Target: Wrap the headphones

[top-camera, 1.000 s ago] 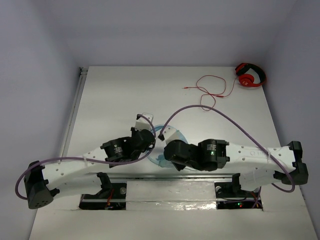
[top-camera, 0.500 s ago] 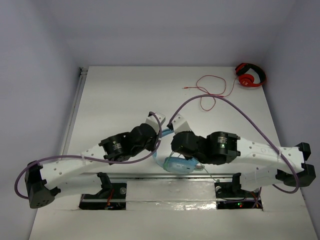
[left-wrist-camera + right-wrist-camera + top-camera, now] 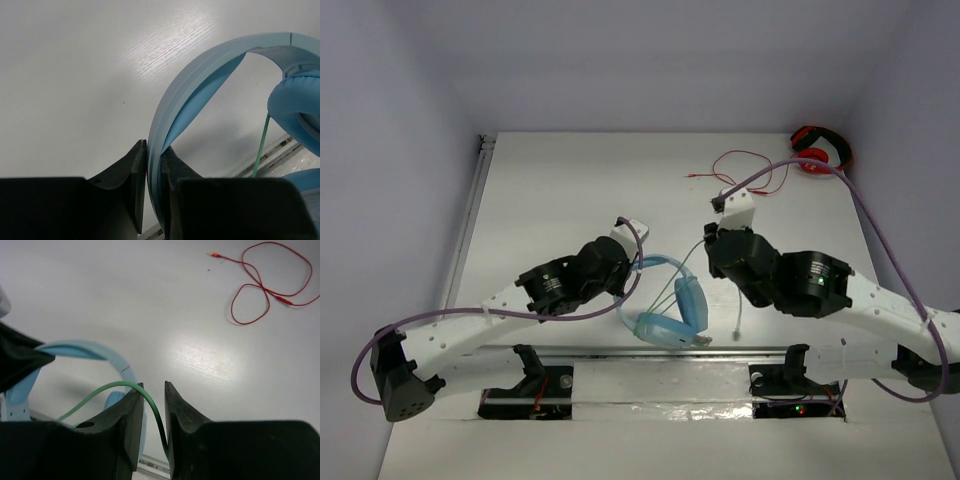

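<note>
The light blue headphones (image 3: 672, 308) hang near the table's front edge, cups low and band (image 3: 655, 263) arching to the left. My left gripper (image 3: 632, 264) is shut on the band; in the left wrist view its jaws (image 3: 154, 152) pinch the band (image 3: 200, 75) edge-on, beside a cup (image 3: 295, 100) and the pale green cable (image 3: 261, 145). My right gripper (image 3: 706, 266) is right of the band, part open around the cable (image 3: 688, 284). In the right wrist view the cable (image 3: 100, 392) curves down between the fingers (image 3: 154, 392). A loose cable end (image 3: 738, 318) dangles below the right wrist.
Small red headphones (image 3: 820, 150) lie at the far right corner, their red cable (image 3: 745, 178) looping to the left; the red cable also shows in the right wrist view (image 3: 265, 285). A metal rail (image 3: 620, 352) runs along the table's front edge. Walls close in both sides.
My right gripper has moved back and to the right, drawing the green cable out from the cups. The headphones, earlier partly hidden under the grippers, now show more fully. My left gripper has lifted the band slightly.
</note>
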`<state>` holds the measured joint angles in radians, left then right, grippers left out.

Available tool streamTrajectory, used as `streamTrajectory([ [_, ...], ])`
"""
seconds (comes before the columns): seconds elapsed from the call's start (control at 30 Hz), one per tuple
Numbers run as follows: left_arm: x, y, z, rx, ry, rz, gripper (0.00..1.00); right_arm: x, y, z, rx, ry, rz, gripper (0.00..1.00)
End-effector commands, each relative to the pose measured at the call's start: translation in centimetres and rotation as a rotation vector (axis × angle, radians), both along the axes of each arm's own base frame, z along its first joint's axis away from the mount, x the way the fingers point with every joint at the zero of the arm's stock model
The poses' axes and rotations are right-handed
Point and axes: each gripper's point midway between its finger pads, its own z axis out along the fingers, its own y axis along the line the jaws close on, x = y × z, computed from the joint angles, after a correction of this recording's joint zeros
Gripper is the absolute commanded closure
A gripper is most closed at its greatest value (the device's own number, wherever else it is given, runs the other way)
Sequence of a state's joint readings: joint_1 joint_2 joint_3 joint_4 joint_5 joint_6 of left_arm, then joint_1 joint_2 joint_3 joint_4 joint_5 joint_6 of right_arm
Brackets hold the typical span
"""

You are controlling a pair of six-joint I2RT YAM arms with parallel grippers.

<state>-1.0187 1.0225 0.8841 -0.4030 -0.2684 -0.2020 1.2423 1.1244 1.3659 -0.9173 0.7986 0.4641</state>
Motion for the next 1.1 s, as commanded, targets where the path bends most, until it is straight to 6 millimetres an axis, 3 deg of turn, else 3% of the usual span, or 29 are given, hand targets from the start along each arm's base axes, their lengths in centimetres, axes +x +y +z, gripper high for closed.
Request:
streamTrajectory([
  [0.0,-0.8,-1.0,3.3,-0.096,-0.02,-0.082,1.0,3.0,-2.4,2.8,0.102,-0.139,-0.173,0.71],
  [0.03,-1.0,-1.0,3.7,-0.116,-0.014,-0.099,1.0,3.7,-3.0,2.6,0.105,-0.136,-0.202,0.71],
  [0.17,-1.6,-1.2,6.0,-0.217,-0.017,-0.143,1.0,4.6,-2.1,1.2,0.162,-0.114,-0.177,0.72],
  [0.2,-1.6,-1.1,6.3,-0.233,-0.016,-0.145,1.0,4.5,-1.6,-0.2,0.144,-0.093,-0.16,0.72],
  [0.27,-2.2,-1.3,7.6,-0.297,-0.016,-0.187,1.0,5.1,-1.5,-1.3,0.158,-0.077,-0.171,0.74],
  [0.3,-2.2,-1.3,8.0,-0.313,-0.018,-0.19,1.0,5.1,-1.3,-2.7,0.156,-0.048,-0.164,0.75],
  [0.53,-2.9,-0.8,11.8,-0.425,-0.051,-0.243,1.0,4.2,-0.8,-5.4,0.256,0.0,-0.118,0.81],
  [0.63,-2.9,-0.8,13.0,-0.458,-0.071,-0.239,1.0,3.7,0.0,-5.7,0.317,0.005,-0.078,0.8],
  [0.83,-2.4,-1.2,16.1,-0.557,-0.114,-0.214,1.0,3.6,1.8,-6.2,0.447,-0.013,0.014,0.67],
  [1.07,-1.6,-0.6,19.4,-0.646,-0.169,-0.149,1.0,3.1,2.9,-7.3,0.546,-0.014,0.053,0.68],
])
